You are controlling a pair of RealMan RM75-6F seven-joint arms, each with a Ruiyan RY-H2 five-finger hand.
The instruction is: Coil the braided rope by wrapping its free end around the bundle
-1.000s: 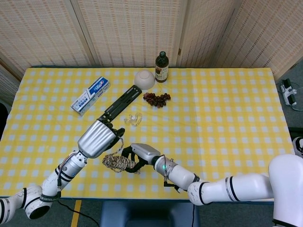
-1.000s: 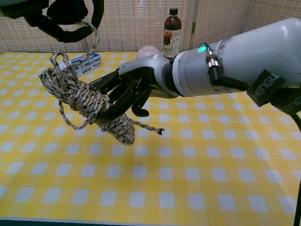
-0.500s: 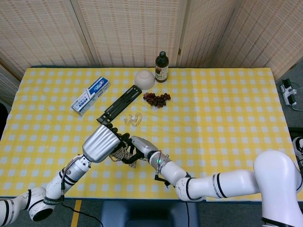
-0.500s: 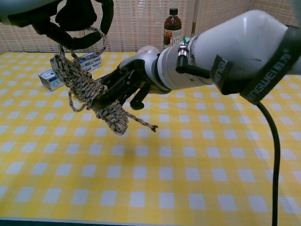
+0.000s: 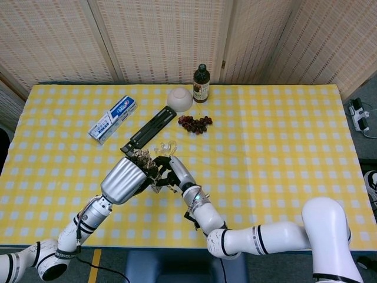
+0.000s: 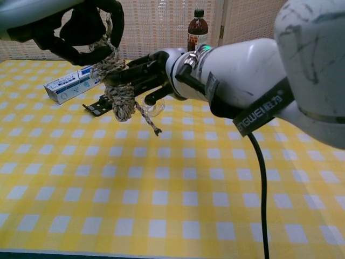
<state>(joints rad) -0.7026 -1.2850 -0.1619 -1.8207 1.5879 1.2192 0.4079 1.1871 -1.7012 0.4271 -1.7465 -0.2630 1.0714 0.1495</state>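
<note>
The braided rope [image 6: 119, 93] is a tight beige and brown bundle, held up above the yellow checked table [image 6: 178, 205]. My right hand [image 6: 144, 74] grips the bundle from the right, its dark fingers around its middle. My left hand [image 6: 81, 24] is above and to the left and holds a strand of the rope that runs up from the bundle. The frayed free end [image 6: 151, 125] hangs loose below the bundle. In the head view the rope [image 5: 145, 161] shows only partly between my left hand [image 5: 125, 179] and my right hand [image 5: 175, 170].
Behind the hands a black flat bar [image 5: 148, 130] and a clear plastic piece [image 5: 166, 147] lie on the table. Further back are a toothpaste box [image 5: 113, 118], a white bowl [image 5: 179, 99], a dark bottle [image 5: 201, 83] and a bunch of dark red grapes [image 5: 195, 123].
My right hand has carried the bundle up and away from me. The bundle has turned from lying slanted to hanging more upright, and it has come closer to the left hand.
</note>
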